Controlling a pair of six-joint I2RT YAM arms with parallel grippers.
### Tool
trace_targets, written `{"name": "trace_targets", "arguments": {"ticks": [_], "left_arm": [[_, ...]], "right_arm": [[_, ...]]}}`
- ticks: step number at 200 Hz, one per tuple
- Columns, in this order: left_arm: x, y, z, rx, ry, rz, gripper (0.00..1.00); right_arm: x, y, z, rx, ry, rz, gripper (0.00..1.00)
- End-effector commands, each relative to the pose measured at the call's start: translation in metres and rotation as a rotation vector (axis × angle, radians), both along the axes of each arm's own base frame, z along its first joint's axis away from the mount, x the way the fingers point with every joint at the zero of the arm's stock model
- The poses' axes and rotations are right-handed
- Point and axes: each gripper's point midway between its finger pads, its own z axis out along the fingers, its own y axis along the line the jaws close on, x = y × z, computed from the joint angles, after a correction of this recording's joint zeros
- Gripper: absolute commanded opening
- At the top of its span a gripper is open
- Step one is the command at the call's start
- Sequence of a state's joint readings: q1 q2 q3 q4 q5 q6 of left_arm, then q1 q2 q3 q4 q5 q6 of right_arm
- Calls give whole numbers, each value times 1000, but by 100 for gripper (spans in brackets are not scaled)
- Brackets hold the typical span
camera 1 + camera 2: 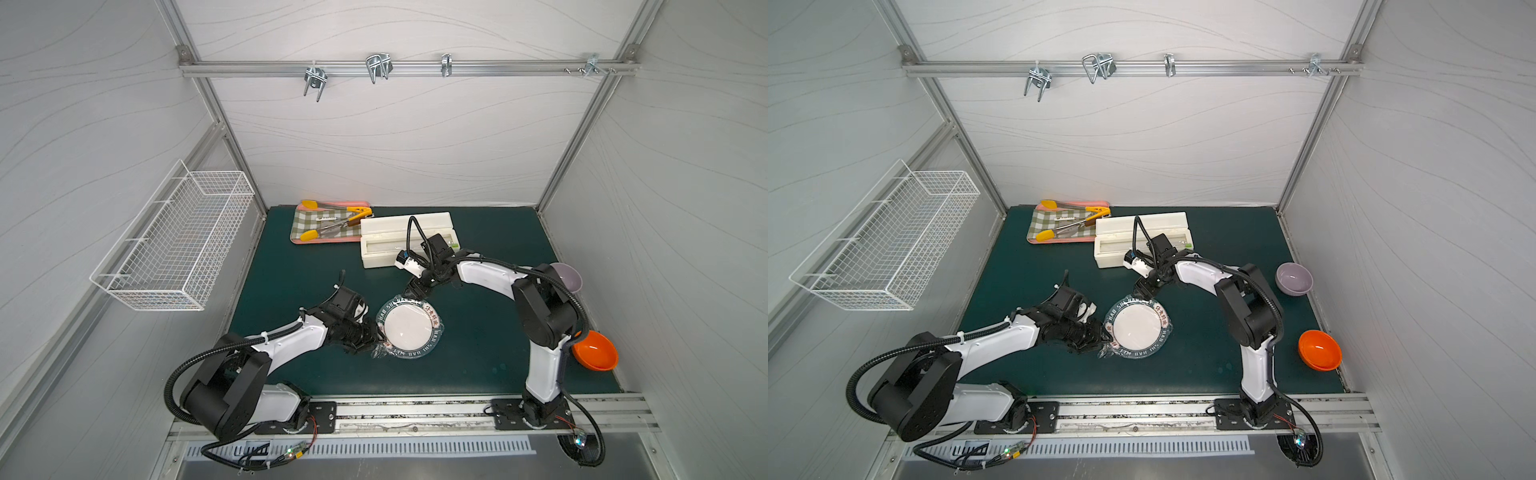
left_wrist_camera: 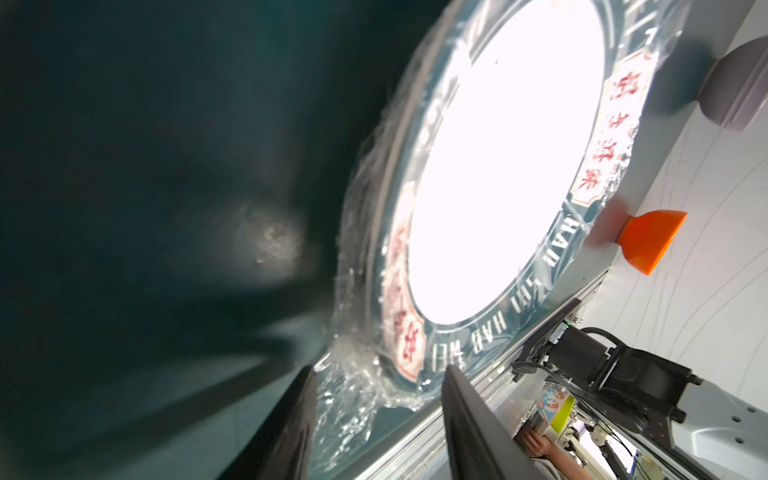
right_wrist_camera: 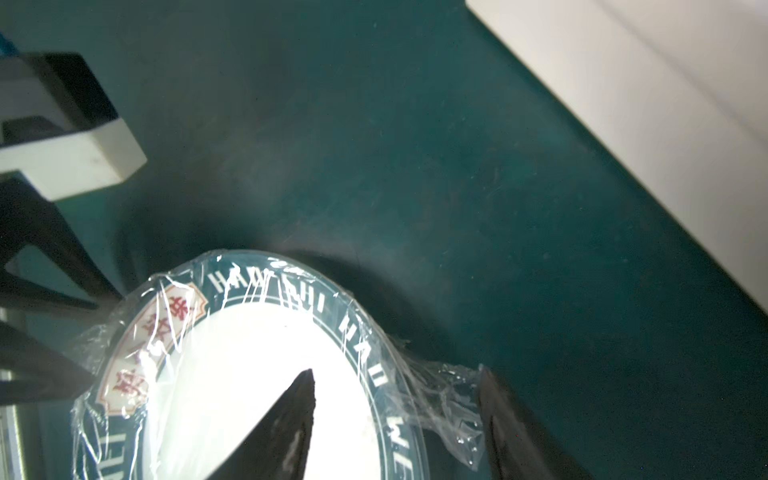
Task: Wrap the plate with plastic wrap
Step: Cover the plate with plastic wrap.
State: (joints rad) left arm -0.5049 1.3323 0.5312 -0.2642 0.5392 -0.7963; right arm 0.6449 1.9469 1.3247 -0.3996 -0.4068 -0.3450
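Plate (image 1: 409,328) under wrap (image 2: 353,399), mid-frame. Left gripper (image 2: 378,419), jaws apart, straddles bunched wrap at its left rim; right gripper (image 3: 397,419), likewise apart, straddles the upper rim.

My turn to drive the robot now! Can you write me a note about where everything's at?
Left claw: open, loose wrap bunched between its jaws at the plate's edge.
Right claw: open, jaws straddling the plate's far rim.
Plate: middle of the mat, wrap over its top.
Done: wrap laid on.
Left to do: tuck the loose edges under the rim, probably.
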Motion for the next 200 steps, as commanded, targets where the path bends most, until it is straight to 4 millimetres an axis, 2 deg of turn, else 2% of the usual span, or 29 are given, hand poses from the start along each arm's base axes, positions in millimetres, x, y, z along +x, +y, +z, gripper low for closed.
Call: {"name": "trace_targets", "arguments": {"ticks": [1,43,70,108,132,145,160,171,182,200], "left_arm": [[3,-5,1,-24,1,5,47],[4,-9,-15,-30,34,7,29],[10,-3,-25,23,22,27,19],[34,5,-26,112,-26,33,16],[50,13,-25,171,-37,31,17],[60,17,-24,206,-49,22,18],[72,17,-23,240,-66,3,19],[79,13,-23,241,-70,-9,19],[86,9,-23,239,-76,-9,19],[90,10,-24,250,-85,-8,19]], "right_arm": [[-24,-10,-12,-21,125,58,61],[-27,-14,-20,-34,228,7,53],[-29,-20,-23,14,327,-68,47],[-37,-27,-7,196,473,-154,41],[-39,-31,-5,268,533,-215,28],[-44,-29,-5,304,567,-230,18],[-47,-27,-8,350,619,-282,11],[-47,-27,-11,382,637,-324,12],[-45,-30,-18,372,630,-389,23],[-46,-45,-23,338,595,-444,34]]}}
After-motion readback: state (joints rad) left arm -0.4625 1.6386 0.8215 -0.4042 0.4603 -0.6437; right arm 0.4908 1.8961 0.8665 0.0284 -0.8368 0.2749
